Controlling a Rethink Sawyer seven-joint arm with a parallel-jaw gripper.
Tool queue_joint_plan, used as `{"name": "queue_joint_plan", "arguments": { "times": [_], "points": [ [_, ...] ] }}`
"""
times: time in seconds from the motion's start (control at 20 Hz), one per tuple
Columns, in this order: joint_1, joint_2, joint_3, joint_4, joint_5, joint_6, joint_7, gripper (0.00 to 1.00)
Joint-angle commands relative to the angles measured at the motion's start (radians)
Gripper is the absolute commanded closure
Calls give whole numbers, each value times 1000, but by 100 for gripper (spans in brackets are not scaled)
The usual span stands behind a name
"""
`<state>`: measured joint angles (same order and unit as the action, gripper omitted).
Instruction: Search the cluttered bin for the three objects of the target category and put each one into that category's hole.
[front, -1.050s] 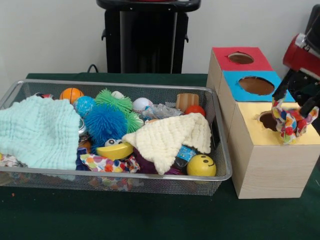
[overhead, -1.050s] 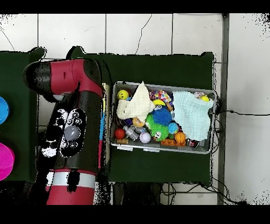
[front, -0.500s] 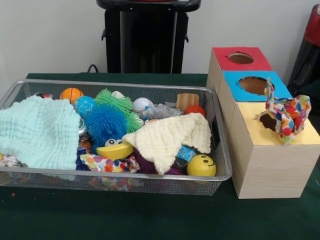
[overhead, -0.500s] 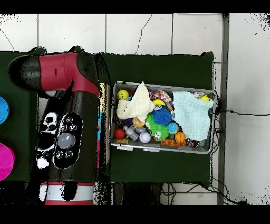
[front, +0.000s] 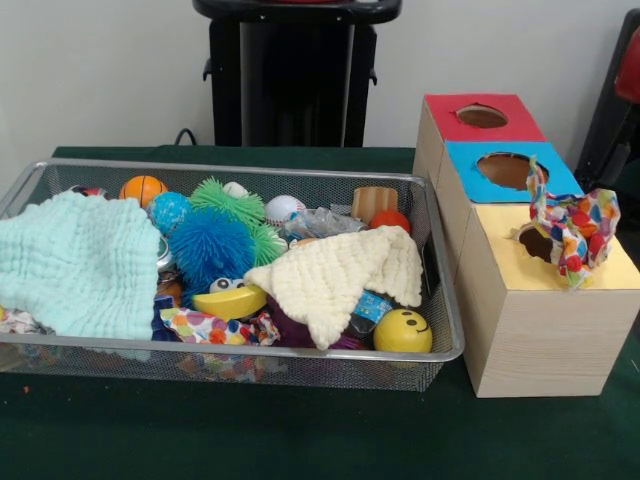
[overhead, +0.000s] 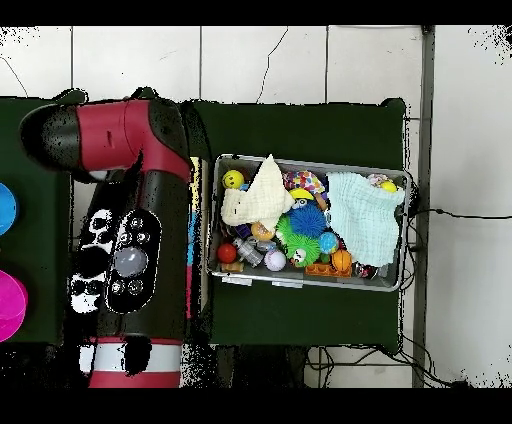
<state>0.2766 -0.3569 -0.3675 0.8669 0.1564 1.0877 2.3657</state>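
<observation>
Still, the patterned cloth (front: 572, 228) drapes over the yellow box's hole (front: 538, 243), unmoved; arm (overhead: 130, 235) hides the pincer, state unclear.

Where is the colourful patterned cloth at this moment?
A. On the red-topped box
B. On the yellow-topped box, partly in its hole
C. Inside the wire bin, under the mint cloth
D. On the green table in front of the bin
B: the colourful patterned cloth sits bunched on the yellow-topped box, at its hole.

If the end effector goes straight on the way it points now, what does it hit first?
Cannot say: neither view shows the end effector. The arm is by the yellow box, so possibly the patterned cloth at its hole.
</observation>
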Motion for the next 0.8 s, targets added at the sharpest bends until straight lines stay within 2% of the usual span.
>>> {"name": "queue_joint_plan", "arguments": {
  "times": [0.05,0.25,0.8],
  "points": [
    [-33,45,96,37,-28,-57,21,100],
    [-28,45,89,44,-38,-84,23,100],
    [-1,70,17,64,-71,-65,100,100]
  ]
}}
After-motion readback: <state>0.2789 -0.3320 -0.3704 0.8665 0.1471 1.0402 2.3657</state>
